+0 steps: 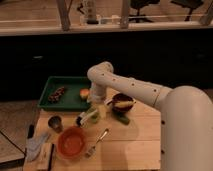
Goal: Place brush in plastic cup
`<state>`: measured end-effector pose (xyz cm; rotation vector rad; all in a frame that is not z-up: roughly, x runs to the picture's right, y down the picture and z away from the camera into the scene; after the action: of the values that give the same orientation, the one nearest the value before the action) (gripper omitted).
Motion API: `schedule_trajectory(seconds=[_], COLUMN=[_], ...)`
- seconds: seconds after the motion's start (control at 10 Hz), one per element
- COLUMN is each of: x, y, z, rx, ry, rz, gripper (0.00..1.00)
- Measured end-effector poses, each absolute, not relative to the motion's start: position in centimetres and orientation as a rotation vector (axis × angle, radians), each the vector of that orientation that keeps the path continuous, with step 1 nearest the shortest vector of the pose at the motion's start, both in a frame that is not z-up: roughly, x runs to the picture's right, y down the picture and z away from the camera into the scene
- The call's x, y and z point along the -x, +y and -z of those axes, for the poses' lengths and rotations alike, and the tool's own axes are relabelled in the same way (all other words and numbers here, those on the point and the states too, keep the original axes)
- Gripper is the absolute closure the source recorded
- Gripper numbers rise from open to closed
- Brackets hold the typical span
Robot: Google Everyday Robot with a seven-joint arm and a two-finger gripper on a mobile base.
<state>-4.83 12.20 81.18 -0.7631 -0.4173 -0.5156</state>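
The brush [84,118] has a whitish handle and a black end pointing down-left; it lies slanted, with its upper end at the pale green plastic cup [95,117]. I cannot tell whether that end is inside the cup or only against it. My gripper [97,106] hangs from the white arm just above the cup, by the brush's upper end. I cannot tell whether it touches the brush.
An orange bowl [71,143] and a metal fork [97,141] sit in front. A dark grey cup [55,123] stands to the left, with a cloth [37,144] in front of it. A green tray [52,103] holds food behind. A dark bowl [122,103] stands to the right.
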Motion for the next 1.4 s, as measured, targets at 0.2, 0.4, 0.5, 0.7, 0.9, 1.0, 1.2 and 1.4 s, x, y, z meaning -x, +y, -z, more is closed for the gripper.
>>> schedule_trajectory(seconds=[0.2, 0.4, 0.5, 0.7, 0.9, 1.0, 1.2, 1.4], x=[4.77, 4.63, 4.61, 4.80, 4.72, 4.74, 4.76, 4.78], y=[12.10, 12.05, 12.04, 12.07, 12.06, 12.06, 12.07, 12.07], z=[-81.04, -80.97, -80.97, -80.96, -80.97, -80.96, -80.96, -80.96], rx=[0.738, 0.727, 0.727, 0.727, 0.727, 0.727, 0.727, 0.727], ry=[-0.428, -0.434, -0.434, -0.435, -0.435, -0.435, -0.435, -0.435], rz=[0.514, 0.511, 0.510, 0.514, 0.512, 0.513, 0.513, 0.513], gripper=[0.20, 0.20, 0.20, 0.20, 0.20, 0.20, 0.20, 0.20])
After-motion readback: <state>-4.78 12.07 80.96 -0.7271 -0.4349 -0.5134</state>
